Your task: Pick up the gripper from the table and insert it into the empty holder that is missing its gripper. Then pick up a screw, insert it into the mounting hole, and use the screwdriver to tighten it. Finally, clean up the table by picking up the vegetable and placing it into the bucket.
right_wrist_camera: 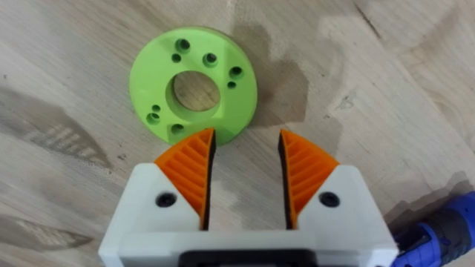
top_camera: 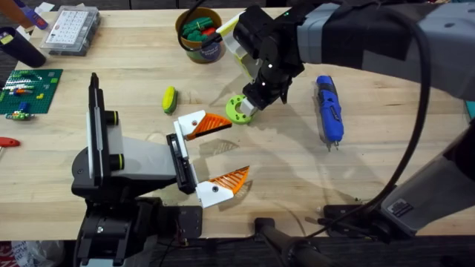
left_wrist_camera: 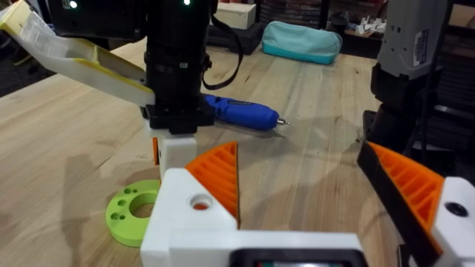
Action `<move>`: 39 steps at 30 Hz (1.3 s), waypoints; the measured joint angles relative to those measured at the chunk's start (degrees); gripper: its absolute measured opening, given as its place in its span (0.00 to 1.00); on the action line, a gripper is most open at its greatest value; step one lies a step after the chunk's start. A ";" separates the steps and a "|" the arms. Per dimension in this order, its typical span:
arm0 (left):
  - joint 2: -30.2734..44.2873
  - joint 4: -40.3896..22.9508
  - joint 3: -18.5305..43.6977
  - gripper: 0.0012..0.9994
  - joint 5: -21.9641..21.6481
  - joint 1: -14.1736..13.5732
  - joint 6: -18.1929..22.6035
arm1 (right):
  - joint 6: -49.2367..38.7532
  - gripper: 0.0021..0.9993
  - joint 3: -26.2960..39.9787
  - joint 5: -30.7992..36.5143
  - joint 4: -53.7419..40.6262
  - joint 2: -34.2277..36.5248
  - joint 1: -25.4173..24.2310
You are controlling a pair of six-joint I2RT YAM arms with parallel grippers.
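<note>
Overhead view: my right hand [top_camera: 249, 108] hangs over the tabletop [top_camera: 386, 159] right at the lime-green disc [top_camera: 237, 108], its fingers spread with nothing between them. Seen from the right wrist, the orange pads [right_wrist_camera: 191, 172] sit just at the edge of the disc [right_wrist_camera: 193, 81], which lies flat on the wood with its centre hole and small screw holes facing up. My left hand [top_camera: 219, 152] rests lower on the tabletop, just below the disc, its white and orange fingers wide apart and empty. The blue screwdriver [top_camera: 329, 110] lies flat, well to the right of the disc, tip pointing toward my bases. The yellow-green vegetable [top_camera: 169, 99] lies to the left of the disc, apart from it. The brown-orange bucket [top_camera: 200, 35] stands beyond the disc, toward the far edge, with green and red pieces inside.
</note>
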 joint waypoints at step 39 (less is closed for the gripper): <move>0.00 0.03 0.00 0.99 0.00 0.00 -0.03 | -0.03 0.48 0.00 -3.09 -2.49 -2.38 4.24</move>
